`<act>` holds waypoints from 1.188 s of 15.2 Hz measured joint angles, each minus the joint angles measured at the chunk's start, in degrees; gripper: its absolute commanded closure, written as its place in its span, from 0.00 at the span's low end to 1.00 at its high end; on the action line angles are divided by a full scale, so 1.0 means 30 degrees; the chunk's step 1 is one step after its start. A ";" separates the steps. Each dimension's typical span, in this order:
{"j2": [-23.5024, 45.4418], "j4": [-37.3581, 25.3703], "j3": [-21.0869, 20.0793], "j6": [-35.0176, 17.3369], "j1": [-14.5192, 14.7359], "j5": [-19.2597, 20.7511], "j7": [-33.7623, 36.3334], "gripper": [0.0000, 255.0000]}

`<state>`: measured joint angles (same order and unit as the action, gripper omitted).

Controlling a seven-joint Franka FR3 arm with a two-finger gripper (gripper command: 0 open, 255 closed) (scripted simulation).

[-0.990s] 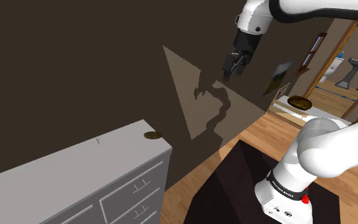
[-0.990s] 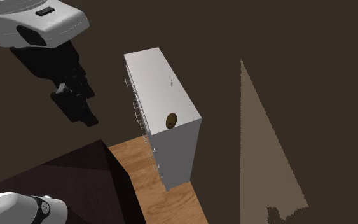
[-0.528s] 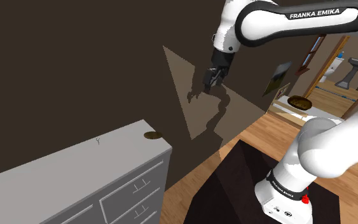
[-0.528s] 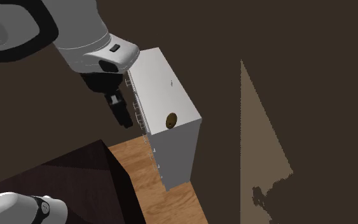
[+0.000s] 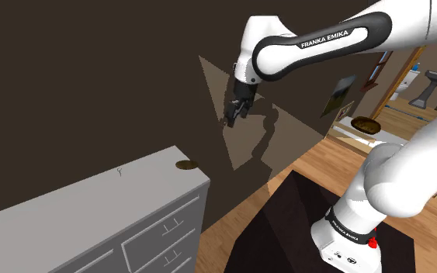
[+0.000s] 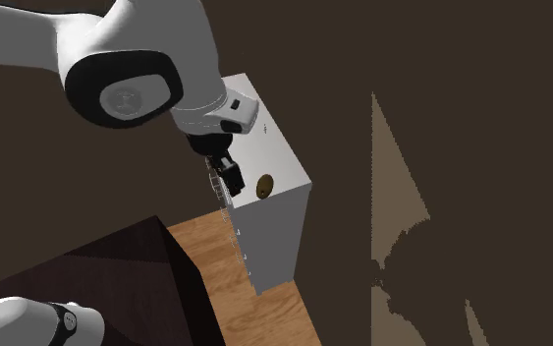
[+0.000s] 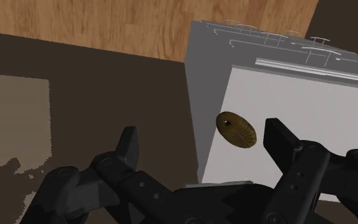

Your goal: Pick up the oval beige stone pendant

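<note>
— Swung nearer the grey drawer cabinet [image 5: 92, 213] [image 6: 264, 147] [image 7: 311, 108] than half a second ago.
— Black two-finger hand [image 5: 227, 121] [image 6: 233, 185] [image 7: 203, 133]?
— Up over the cabinet's end, spread open, gripping nothing.
— Oval brown pendant [image 5: 185, 164] [image 6: 263, 185] [image 7: 236, 129]?
— Flat on the cabinet's top, close to its end edge, well apart from the hand.

The pendant [image 5: 185, 164] lies on the dresser [image 5: 92, 205] corner, hand [image 5: 230, 119] above.
</note>
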<state>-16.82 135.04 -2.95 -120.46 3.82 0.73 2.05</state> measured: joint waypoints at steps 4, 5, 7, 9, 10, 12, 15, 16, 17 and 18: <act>0.2713 -0.0642 -0.0100 -0.1930 0.0264 -0.0234 -0.0638 0.00; 0.3496 -0.0954 -0.0172 -0.2361 0.0352 -0.0287 -0.0738 0.00; 0.4789 -0.1545 -0.0272 -0.2983 0.0483 -0.0409 -0.1038 0.00; 0.6318 -0.2353 -0.0352 -0.3635 0.0573 -0.0490 -0.1381 0.00; 0.7145 -0.2730 -0.0452 -0.4050 0.0674 -0.0514 -0.1435 0.00; 0.8455 -0.3374 -0.0560 -0.4630 0.0749 -0.0595 -0.1788 0.00; 1.0500 -0.4692 -0.0785 -0.5233 0.0918 -0.0647 -0.2172 0.00; 1.1273 -0.5251 -0.0837 -0.5409 0.0950 -0.0642 -0.2341 0.00; 1.2008 -0.5824 -0.0905 -0.5526 0.1015 -0.0629 -0.2446 0.00; 1.2689 -0.6261 -0.0977 -0.5732 0.1077 -0.0622 -0.2562 0.00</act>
<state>21.24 116.26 -5.88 -137.65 7.06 -1.14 -5.63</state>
